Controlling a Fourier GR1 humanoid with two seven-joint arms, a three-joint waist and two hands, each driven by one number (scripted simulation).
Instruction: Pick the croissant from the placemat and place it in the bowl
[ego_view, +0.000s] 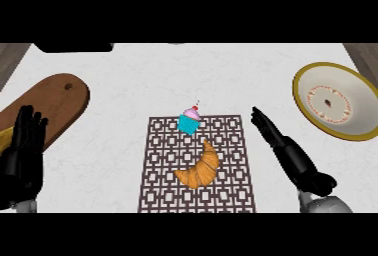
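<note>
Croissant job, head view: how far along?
Done: nothing yet. The croissant lies on the placemat, below the cupcake. In hand: nothing. The right hand is open, fingers straight, just right of the placemat and not touching the croissant; the left hand rests open at the left edge. Left: grasp, carry, and place in the bowl at upper right.

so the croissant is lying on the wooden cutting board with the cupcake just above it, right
Not quite. The head view shows the croissant lying on the patterned placemat, not on the wooden cutting board at the left. The cupcake does sit just above it.
</note>
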